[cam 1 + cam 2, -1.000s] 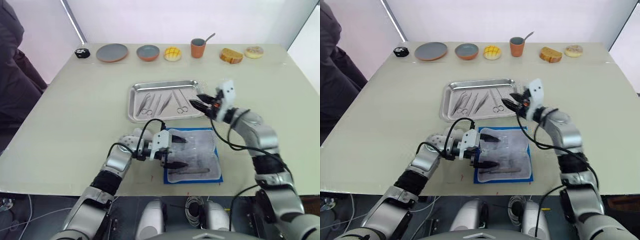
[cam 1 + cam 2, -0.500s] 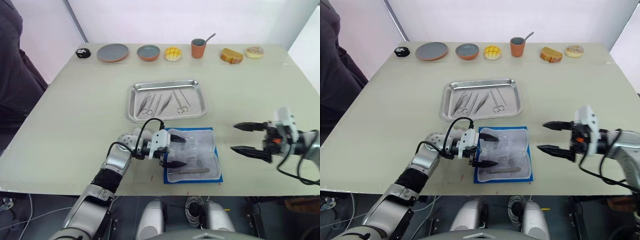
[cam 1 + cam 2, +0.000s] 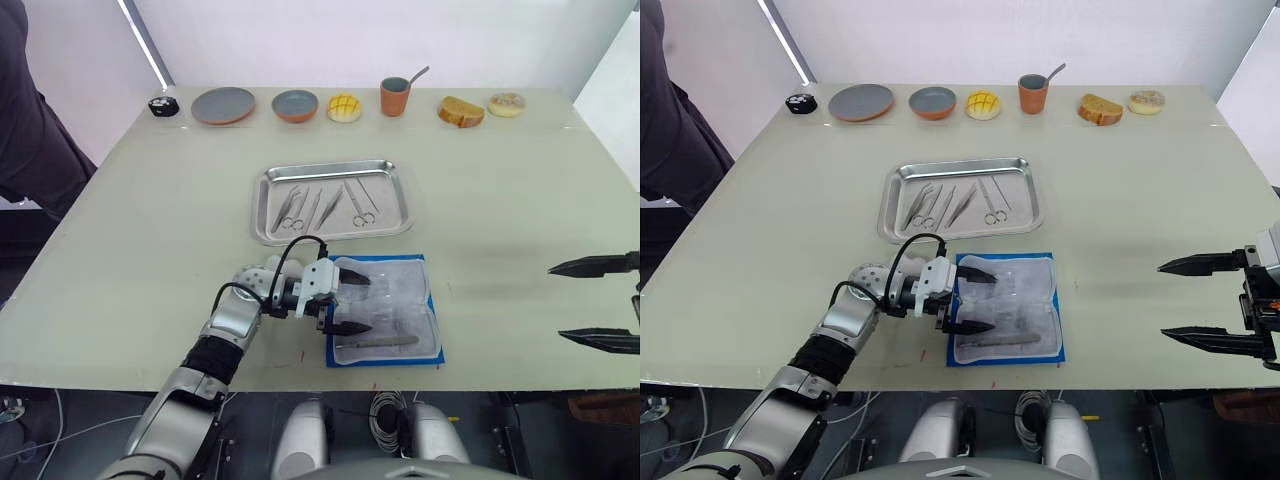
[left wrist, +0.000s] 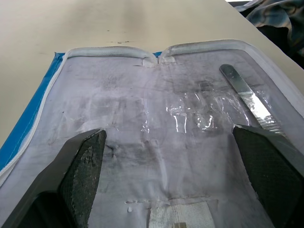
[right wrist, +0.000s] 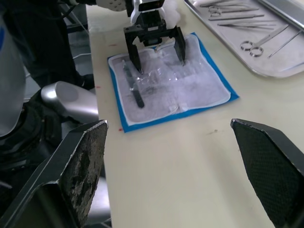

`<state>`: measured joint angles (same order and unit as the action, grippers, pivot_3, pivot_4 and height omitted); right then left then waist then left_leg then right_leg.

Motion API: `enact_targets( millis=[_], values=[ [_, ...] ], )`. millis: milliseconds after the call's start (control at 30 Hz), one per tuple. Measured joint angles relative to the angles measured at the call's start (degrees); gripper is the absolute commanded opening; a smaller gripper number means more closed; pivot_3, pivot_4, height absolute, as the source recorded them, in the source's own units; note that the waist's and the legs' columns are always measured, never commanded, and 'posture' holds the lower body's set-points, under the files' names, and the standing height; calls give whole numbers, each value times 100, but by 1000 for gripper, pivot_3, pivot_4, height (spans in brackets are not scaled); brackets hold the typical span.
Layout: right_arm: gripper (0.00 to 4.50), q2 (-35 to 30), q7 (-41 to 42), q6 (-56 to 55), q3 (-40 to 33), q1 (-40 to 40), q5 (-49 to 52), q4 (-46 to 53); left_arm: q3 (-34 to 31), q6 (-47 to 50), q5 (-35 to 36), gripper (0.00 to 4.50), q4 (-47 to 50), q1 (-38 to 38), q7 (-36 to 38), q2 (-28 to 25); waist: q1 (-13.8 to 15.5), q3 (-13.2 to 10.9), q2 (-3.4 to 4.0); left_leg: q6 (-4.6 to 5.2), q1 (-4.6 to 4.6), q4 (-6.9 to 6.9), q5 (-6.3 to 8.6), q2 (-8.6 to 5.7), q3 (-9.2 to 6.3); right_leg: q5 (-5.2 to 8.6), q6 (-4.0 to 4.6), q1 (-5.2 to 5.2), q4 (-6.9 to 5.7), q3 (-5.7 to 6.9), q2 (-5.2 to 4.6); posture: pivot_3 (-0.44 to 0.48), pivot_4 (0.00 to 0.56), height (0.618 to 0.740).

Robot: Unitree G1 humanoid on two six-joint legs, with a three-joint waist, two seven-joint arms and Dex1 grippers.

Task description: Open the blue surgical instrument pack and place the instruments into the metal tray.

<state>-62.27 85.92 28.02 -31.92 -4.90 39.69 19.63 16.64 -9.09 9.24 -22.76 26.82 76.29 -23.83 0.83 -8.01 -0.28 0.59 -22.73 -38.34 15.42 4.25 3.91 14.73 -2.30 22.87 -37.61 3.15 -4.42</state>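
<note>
The blue surgical instrument pack (image 3: 388, 310) lies opened near the table's front edge, whitish clear face up. One flat silver instrument (image 3: 384, 341) is still under the plastic along its near side, and it is also seen at the instrument (image 4: 247, 95) in the left wrist view. My left gripper (image 3: 368, 306) is open, its two fingers spread over the pack's left part and low on the plastic. The metal tray (image 3: 390, 222) sits just beyond the pack and holds several instruments (image 3: 325, 205). My right gripper (image 3: 1162, 300) hangs open and empty over the table, well right of the pack.
Along the far edge stand a small black object (image 3: 163, 104), two round grey plates (image 3: 223, 104), a yellow bun (image 3: 344, 107), an orange cup with a spoon (image 3: 395, 96), bread (image 3: 461, 111) and a donut (image 3: 506, 103). A person in dark clothes (image 3: 30, 120) stands at the left.
My right arm has swung away from the tray's right end, out to the right and toward the near edge, opening wider. The left gripper has stayed on the pack.
</note>
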Motion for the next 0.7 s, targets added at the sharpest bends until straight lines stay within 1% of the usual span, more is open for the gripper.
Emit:
enact_targets(
  millis=[67,100,133,167,200,233,300,367,400,433,500,700],
  values=[
    [4366,170,-302,-7,302,46,-46,295,16,13,-13,4500,3,4,-25,39,6,-1,-2,0,-1,-1,0,-1,-1,0,0,-2,2,0,-1,0,150,740],
    [4366,311,-538,-60,575,97,-165,465,30,28,-21,4500,26,0,-41,50,5,-1,-3,0,-1,-2,0,-1,-4,0,0,-5,3,0,0,0,150,740],
    [4366,547,-892,-108,1042,162,-370,708,45,56,-35,4500,43,2,-64,70,9,0,-3,0,-2,-2,0,-2,-5,0,-1,-5,4,0,0,0,150,740],
    [4366,662,-1073,-118,1364,184,-497,821,61,76,-47,4500,75,-4,-90,77,17,0,0,0,-5,-2,0,-5,-7,1,-2,-4,4,-1,-1,0,150,740],
    [4366,706,-1162,-120,1493,202,-559,864,68,82,-49,4500,82,-3,-96,77,19,0,0,0,-5,-2,0,-5,-7,1,-1,-5,5,-2,0,0,150,740],
    [4366,866,-1415,-175,1869,367,-769,925,64,81,-46,4500,113,-27,-105,49,8,-1,-3,0,-6,-3,0,-5,-6,1,-2,-5,7,-3,0,0,150,740],
    [4366,942,-1540,-204,2065,452,-859,944,58,81,-44,4500,138,-41,-100,33,5,-1,-4,0,-6,-3,0,-5,-7,1,-2,-5,6,-3,1,0,150,740],
    [3854,1137,-1756,-298,2735,706,-1196,952,5,69,4,4500,230,-124,-70,-66,-11,-1,-8,-1,-4,-3,0,-1,-14,1,0,-4,5,-3,10,0,150,740],
    [3409,1200,-1796,-314,2973,749,-1287,946,-13,69,7,4500,269,-159,-52,-89,-11,-2,-7,0,-4,-1,0,-1,-16,2,2,-4,5,-3,12,0,150,740],
    [3109,1252,-1830,-333,3169,798,-1381,943,-22,69,9,4500,309,-190,-46,-111,-13,-2,-7,-1,-4,-1,0,0,-18,3,3,-3,5,-3,15,0,150,740],
    [2114,1310,-1887,-494,3598,893,-1692,893,-26,70,20,4500,357,-227,-27,-154,-14,-2,-7,0,-4,-1,0,0,-22,2,3,-4,5,-4,17,0,150,740],
    [2114,1589,-2030,-908,4244,973,-2267,451,-59,12,110,4500,508,-408,-1,-299,-18,-2,-8,0,-1,-1,0,2,-21,3,4,-3,4,-9,21,0,150,740]
  ],
)
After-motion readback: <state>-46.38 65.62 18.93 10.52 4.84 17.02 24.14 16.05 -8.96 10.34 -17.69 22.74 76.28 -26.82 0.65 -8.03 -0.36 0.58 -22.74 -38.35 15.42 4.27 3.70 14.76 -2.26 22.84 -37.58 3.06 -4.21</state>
